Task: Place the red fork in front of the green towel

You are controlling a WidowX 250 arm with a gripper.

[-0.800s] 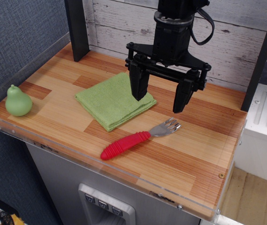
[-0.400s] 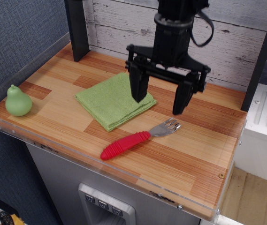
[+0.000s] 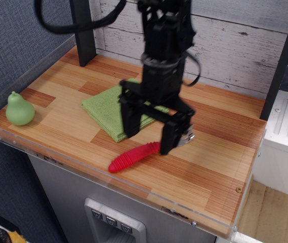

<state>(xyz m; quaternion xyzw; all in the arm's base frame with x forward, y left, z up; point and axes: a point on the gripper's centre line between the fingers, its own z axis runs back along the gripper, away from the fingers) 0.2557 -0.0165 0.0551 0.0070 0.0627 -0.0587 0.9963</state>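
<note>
Beside green towel, toy pear.

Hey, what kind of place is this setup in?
Probably a lab-style mock kitchen counter, not a real home: a wood-pattern countertop with a clear plastic edge guard, a whitewashed plank backdrop, and a toy green pear at the far left.

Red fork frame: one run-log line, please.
gripper: open, over fork | red fork: flat on table, ungrasped | green towel: behind fork
</note>
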